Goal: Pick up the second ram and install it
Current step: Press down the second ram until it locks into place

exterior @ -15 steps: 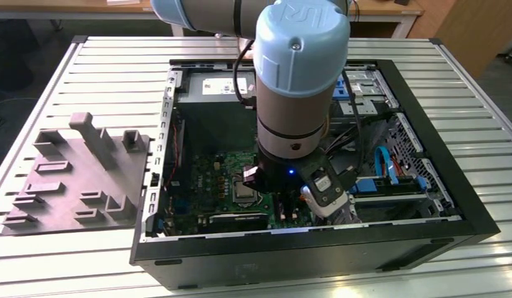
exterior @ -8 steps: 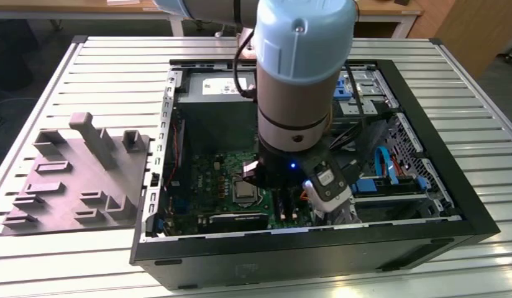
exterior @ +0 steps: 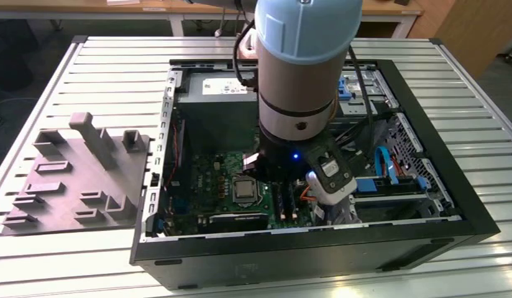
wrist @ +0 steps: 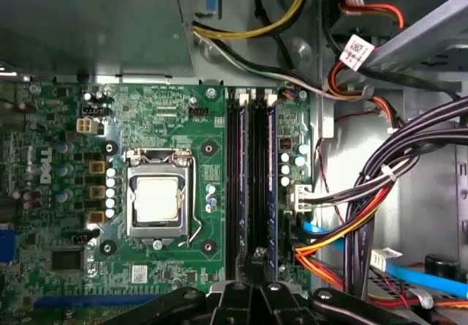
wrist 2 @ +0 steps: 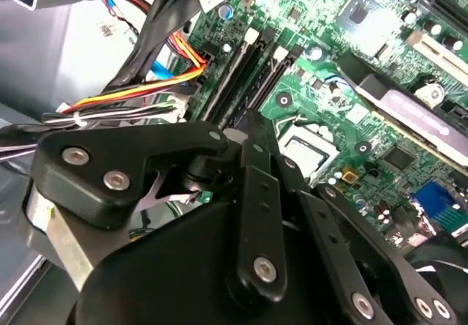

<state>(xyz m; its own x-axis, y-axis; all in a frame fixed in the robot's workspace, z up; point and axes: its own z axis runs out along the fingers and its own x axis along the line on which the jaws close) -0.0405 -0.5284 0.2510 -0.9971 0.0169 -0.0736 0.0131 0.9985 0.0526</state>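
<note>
- Gripper [wrist: 257, 266] hung low over your motherboard's [wrist: 153, 120] memory sockets; whether it was clamped, you couldn't tell.
- Your second ram [wrist: 270, 178] stood edge-up in its socket, centre-right of the first wrist view; full seating looked unconfirmed.

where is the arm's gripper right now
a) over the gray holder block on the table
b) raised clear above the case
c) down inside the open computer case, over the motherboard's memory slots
c: in the exterior view the gripper is inside the computer case, and the first wrist view looks onto the memory slots of the motherboard.
</note>
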